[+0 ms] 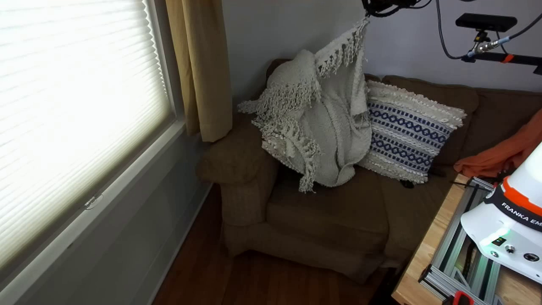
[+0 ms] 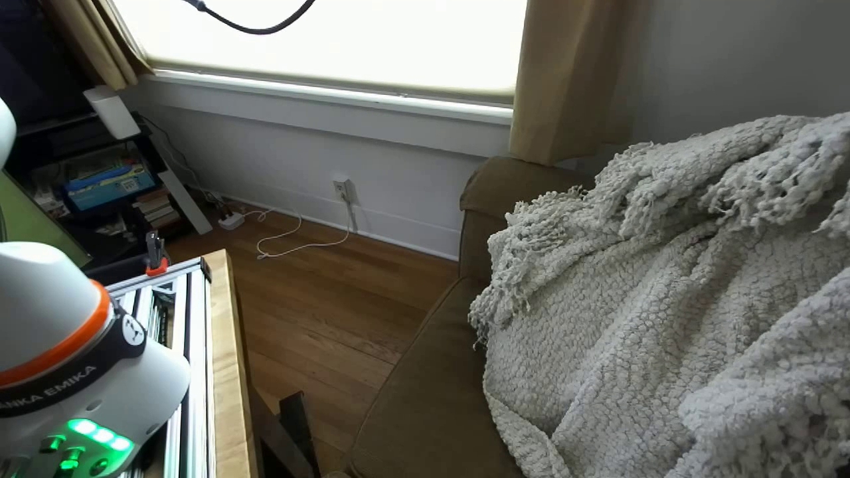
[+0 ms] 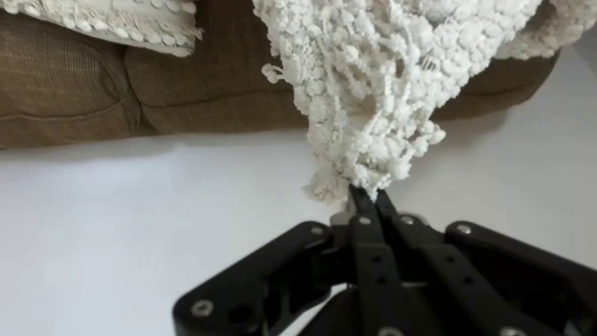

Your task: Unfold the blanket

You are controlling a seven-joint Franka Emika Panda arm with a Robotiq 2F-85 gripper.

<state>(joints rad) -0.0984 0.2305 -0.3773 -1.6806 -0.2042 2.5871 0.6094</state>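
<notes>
Blanket (image 1: 338,123), cream and fringed, lies bunched at the end of a brown sofa (image 1: 330,216), one tip held up in a peak. In the wrist view, the black claw (image 3: 371,195) is clamped together on that fringed tip, with a white wall (image 3: 116,224) behind. In an exterior view, a white pillow (image 1: 408,131) with blue bands leans just beside the blanket, and an orange cloth (image 1: 504,148) drapes farther along the sofa. Near the sofa, a tan curtain (image 1: 211,72) hangs by a bright window blind (image 1: 76,106). In both exterior views, the robot's white base (image 1: 487,228) sits on a metal frame (image 2: 199,332) over a wooden table (image 1: 432,237), near the sofa.
</notes>
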